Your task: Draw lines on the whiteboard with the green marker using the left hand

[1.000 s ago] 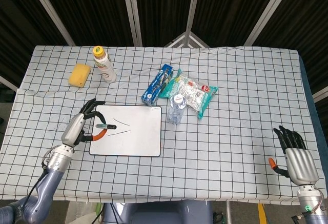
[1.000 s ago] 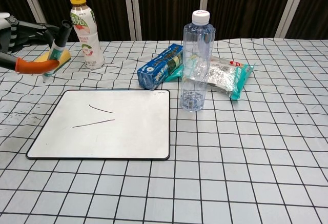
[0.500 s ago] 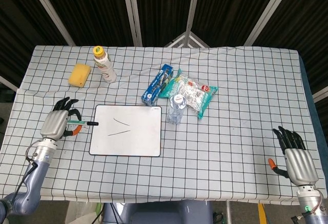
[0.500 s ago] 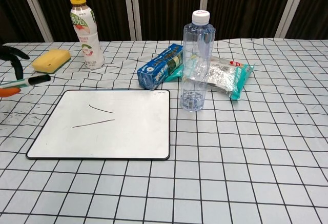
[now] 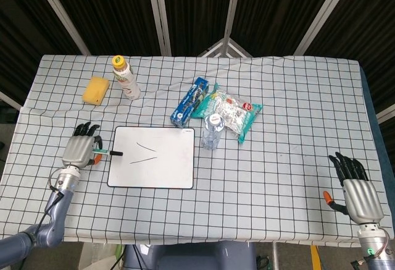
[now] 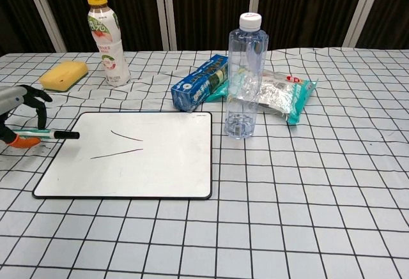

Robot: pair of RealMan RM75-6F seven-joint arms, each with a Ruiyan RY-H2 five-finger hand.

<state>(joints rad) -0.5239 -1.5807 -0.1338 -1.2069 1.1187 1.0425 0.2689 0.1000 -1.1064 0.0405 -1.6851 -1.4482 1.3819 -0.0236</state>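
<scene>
The whiteboard (image 5: 154, 165) (image 6: 147, 164) lies flat on the checked cloth and carries two short dark lines near its upper left. My left hand (image 5: 79, 151) (image 6: 18, 110) sits just left of the board, low over the table. It holds the green marker (image 5: 106, 152) (image 6: 45, 134), which lies nearly level with its black tip reaching the board's left edge. My right hand (image 5: 355, 186) is at the table's front right corner with its fingers spread, holding nothing; it appears only in the head view.
A yellow sponge (image 5: 96, 90) (image 6: 63, 75) and a drink bottle (image 5: 125, 77) (image 6: 105, 38) stand behind the board. A blue box (image 5: 191, 102) (image 6: 201, 82), a snack bag (image 5: 237, 112) (image 6: 284, 96) and a clear water bottle (image 5: 212, 131) (image 6: 245, 76) lie to its right.
My left hand has carried the marker off the board to its left and come down close to the table. The marker has tipped from upright to nearly level. The right hand has not moved.
</scene>
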